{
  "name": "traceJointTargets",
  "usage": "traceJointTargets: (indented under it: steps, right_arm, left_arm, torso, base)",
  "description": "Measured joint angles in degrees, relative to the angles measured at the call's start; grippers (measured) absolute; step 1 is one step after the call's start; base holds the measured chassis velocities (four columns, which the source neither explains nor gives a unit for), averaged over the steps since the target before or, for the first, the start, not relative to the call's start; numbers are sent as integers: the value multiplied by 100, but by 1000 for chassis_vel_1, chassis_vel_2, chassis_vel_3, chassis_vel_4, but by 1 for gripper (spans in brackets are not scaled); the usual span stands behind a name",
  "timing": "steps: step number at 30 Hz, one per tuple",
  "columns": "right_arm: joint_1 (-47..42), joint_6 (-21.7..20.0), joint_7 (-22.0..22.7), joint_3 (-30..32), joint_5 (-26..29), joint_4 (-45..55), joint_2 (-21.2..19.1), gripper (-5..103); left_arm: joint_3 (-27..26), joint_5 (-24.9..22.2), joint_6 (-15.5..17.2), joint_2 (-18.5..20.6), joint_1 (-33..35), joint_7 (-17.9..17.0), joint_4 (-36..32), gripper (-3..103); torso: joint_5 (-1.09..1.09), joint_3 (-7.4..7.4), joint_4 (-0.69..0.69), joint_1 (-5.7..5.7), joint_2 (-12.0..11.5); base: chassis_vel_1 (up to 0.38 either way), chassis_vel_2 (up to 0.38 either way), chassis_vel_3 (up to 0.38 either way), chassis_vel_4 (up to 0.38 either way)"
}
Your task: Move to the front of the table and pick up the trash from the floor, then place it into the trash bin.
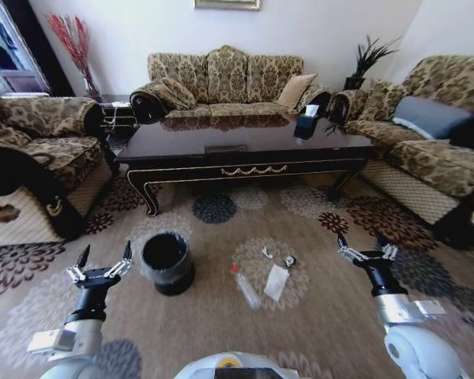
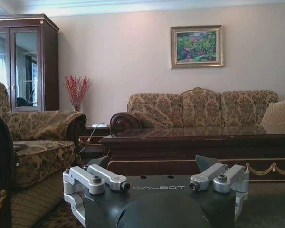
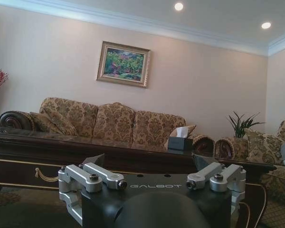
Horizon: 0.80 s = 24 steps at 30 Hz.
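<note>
The dark glossy table [image 1: 245, 154] with a gold scroll on its front edge stands ahead, and its side shows as table [image 2: 204, 142] and table [image 3: 47, 152] in the wrist views. On the carpet before me lies the trash: a clear bottle with a red cap [image 1: 246, 290], a white paper scrap [image 1: 276, 282] and small bits [image 1: 289, 260]. The black trash bin [image 1: 167, 263] with a clear liner stands left of them. My left gripper [image 1: 104, 257] is held up, open and empty, beside the bin. My right gripper [image 1: 366, 245] is open and empty, right of the trash.
Patterned sofas surround the table: one behind it [image 1: 225, 79], one at the left [image 1: 39, 150], one at the right [image 1: 434, 142]. A tissue box [image 1: 306, 122] sits on the table's far right. A patterned carpet [image 1: 316, 316] covers the floor.
</note>
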Motion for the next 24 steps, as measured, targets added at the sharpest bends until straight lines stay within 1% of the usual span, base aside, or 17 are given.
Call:
traceJointTargets:
  steps: [2,4,5,8,15,18,20,22,24]
  right_arm:
    - [0,7,-13,0,-12,-9,2,100]
    - [5,33,-24,10,-30,-31,24,100]
    - [5,33,-24,10,-30,-31,24,100]
    - [-15,79,-29,34,-31,-47,66,100]
    - [-39,109,-41,48,-50,-79,121,100]
    - [-21,108,-54,25,-58,-79,164,100]
    - [-22,109,-120,1,-70,-75,201,100]
    - [-25,112,-139,0,-74,-74,203,100]
    - [-35,119,-182,0,-79,-74,204,100]
  left_arm:
    - [1,-9,12,11,-18,-2,9,100]
    - [1,-142,157,48,-70,-93,-1,100]
    - [1,-142,157,48,-70,-93,-1,100]
    - [-5,-241,306,76,-103,-150,-113,100]
    - [16,-370,469,103,-102,-217,-257,100]
    - [-78,-501,641,172,-158,-283,-292,100]
    - [-170,-637,810,217,-182,-334,-309,100]
    - [-176,-656,842,222,-178,-337,-313,100]
    - [-181,-649,951,238,-146,-304,-318,100]
  torso:
    - [0,1,1,0,-1]
    - [0,-1,1,-1,0]
    - [0,-1,1,-1,0]
    - [2,-6,-2,-2,4]
    - [3,-4,-2,-3,4]
    - [0,-2,0,-2,3]
    - [0,-2,-1,-2,3]
    - [0,-3,-1,-2,3]
    - [2,-2,-1,-3,3]
  base:
    - [-151,211,146,-225]
    - [-75,83,24,-52]
    - [-34,83,-4,-6]
    - [35,-31,-17,38]
    - [28,-48,-30,30]
    - [0,0,0,0]
    - [0,0,0,0]
    - [0,0,0,0]
    - [0,0,0,0]
